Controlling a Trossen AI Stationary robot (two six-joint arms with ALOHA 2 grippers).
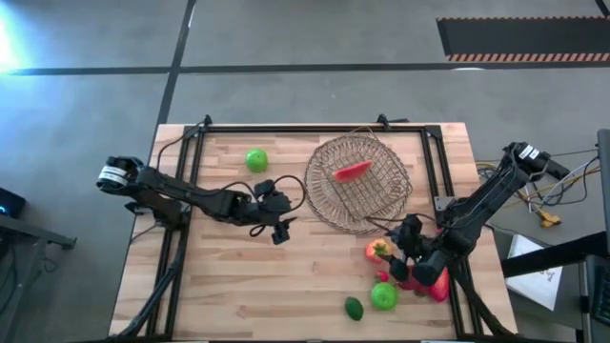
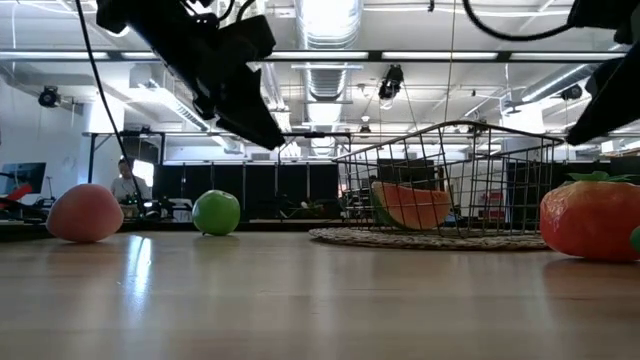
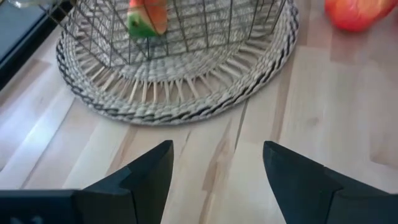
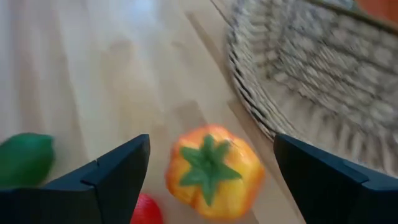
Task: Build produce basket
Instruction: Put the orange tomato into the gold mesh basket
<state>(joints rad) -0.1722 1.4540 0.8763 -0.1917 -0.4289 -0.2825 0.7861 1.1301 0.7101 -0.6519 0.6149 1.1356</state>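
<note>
Right gripper hovers spread wide over one orange-yellow pepper, among two green pieces and some red ones at the near right edge. Left gripper, fingers apart, points at the woven mat. On it stands the basket, holding one red slice. Farther left lies one green apple.

Orange-yellow pepper, green star top; brown wire basket.

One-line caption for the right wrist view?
Open right gripper poised over the orange-yellow pepper, wire basket on its mat beyond.
</note>
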